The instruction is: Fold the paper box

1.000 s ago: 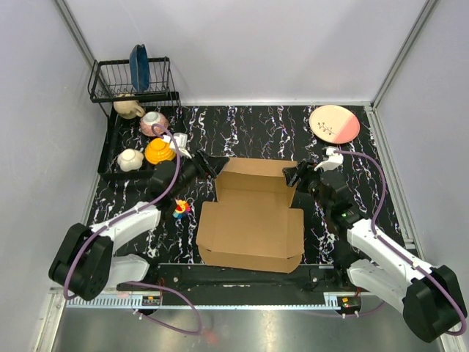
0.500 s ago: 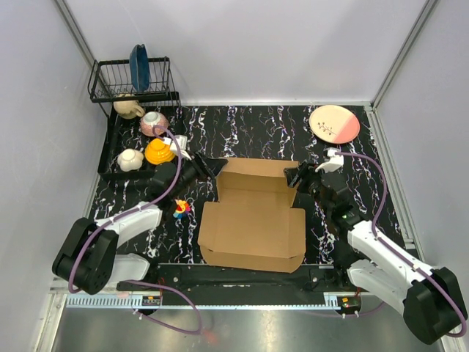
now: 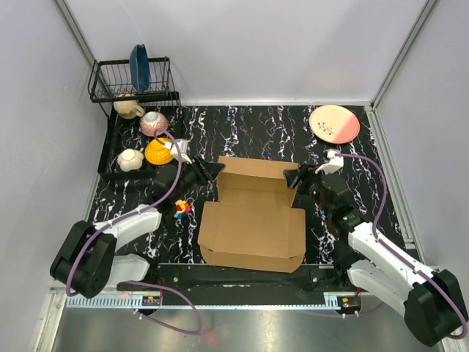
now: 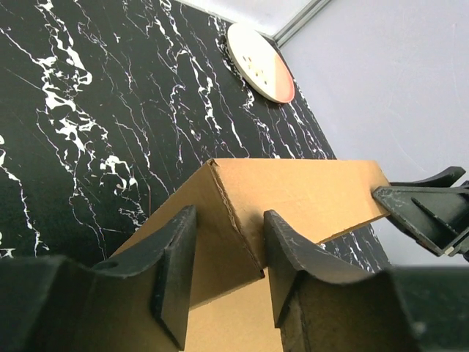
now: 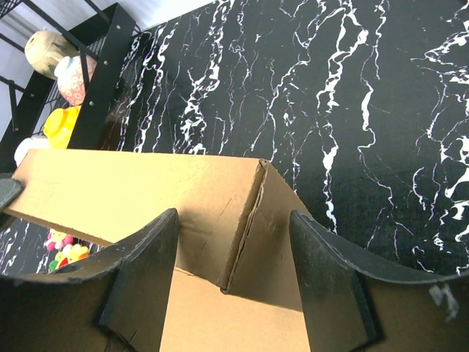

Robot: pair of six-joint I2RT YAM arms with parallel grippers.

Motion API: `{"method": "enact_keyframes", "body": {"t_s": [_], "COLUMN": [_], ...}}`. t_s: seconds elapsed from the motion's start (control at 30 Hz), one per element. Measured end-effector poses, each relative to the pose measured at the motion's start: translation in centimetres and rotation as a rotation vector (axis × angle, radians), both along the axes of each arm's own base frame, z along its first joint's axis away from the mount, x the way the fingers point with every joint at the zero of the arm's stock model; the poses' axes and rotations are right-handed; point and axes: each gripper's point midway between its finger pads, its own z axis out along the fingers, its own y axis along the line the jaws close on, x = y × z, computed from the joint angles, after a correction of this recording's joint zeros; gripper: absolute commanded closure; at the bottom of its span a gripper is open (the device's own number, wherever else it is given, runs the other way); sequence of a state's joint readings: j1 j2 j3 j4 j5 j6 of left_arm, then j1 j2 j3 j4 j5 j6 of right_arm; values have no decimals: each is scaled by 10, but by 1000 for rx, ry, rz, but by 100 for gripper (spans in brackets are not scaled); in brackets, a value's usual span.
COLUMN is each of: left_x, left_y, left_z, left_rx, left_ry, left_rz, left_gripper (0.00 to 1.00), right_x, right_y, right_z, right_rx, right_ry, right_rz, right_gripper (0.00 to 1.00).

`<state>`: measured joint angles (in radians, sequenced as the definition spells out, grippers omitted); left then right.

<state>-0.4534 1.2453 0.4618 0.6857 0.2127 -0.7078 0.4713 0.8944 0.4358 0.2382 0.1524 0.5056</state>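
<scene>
The paper box (image 3: 253, 220) is a brown cardboard blank lying mid-table, with its far wall (image 3: 255, 174) raised. My left gripper (image 3: 210, 170) is at that wall's left corner. In the left wrist view its jaws (image 4: 229, 220) straddle the folded corner flap (image 4: 220, 220), partly closed, and the flap's edge touches the right finger (image 4: 289, 257). My right gripper (image 3: 297, 177) is at the wall's right corner. In the right wrist view it (image 5: 233, 220) stands open around the corner fold (image 5: 249, 220), with space on both sides.
A pink plate (image 3: 334, 123) lies at the back right. At the back left stands a black dish rack (image 3: 132, 79), with cups, bowls and a yellow item (image 3: 159, 151) in front of it. A small colourful toy (image 3: 181, 209) lies left of the box.
The left gripper's jaws have narrowed around the box's far-left corner and shifted slightly towards it. The right gripper has stayed at the far-right corner.
</scene>
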Motion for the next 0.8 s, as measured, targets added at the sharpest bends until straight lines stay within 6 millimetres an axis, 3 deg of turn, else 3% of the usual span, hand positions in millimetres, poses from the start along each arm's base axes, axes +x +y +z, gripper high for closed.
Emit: {"method": "enact_keyframes", "body": {"t_s": [0.23, 0.47, 0.67, 0.8], "left_x": [1, 2, 2, 1], "left_y": [2, 3, 3, 3], "left_z": [3, 4, 4, 4], "left_rx": [-22, -29, -33, -35], "left_ry": [-22, -18, -16, -18], "left_rz": [18, 24, 30, 33], "left_gripper": [62, 62, 62, 62], "right_x": [-6, -9, -3, -1], "right_y": [-1, -3, -1, -1], "right_z": [-1, 2, 2, 2], "right_rx": [-1, -9, -1, 18], "right_ry": [7, 30, 44, 42], "right_rz": [7, 5, -6, -9], "right_gripper": [25, 26, 38, 52]}}
